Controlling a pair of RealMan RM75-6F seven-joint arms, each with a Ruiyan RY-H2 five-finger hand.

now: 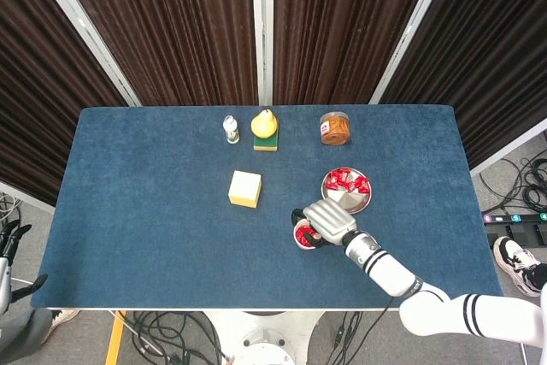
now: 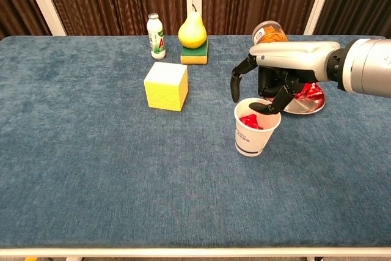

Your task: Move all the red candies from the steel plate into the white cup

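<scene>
The white cup [image 1: 300, 241] [image 2: 256, 134] stands right of the table's middle with red candies [image 2: 250, 120] inside. My right hand [image 1: 327, 218] [image 2: 275, 71] hovers over its mouth, fingers spread and pointing down, with two fingertips at the rim. I see no candy between the fingers. Behind and to the right lies the steel plate [image 1: 356, 205] [image 2: 298, 107], holding several red candies [image 1: 346, 181] [image 2: 310, 93]. My left hand [image 1: 8, 241] hangs off the table's left edge, fingers apart and holding nothing.
A yellow cube [image 1: 245, 188] [image 2: 165, 85] sits left of the cup. Along the far edge stand a small bottle [image 1: 231, 129] [image 2: 156, 32], a pear on a green sponge [image 1: 264, 124] [image 2: 192, 32], and a lidded jar [image 1: 334, 127] [image 2: 269, 30].
</scene>
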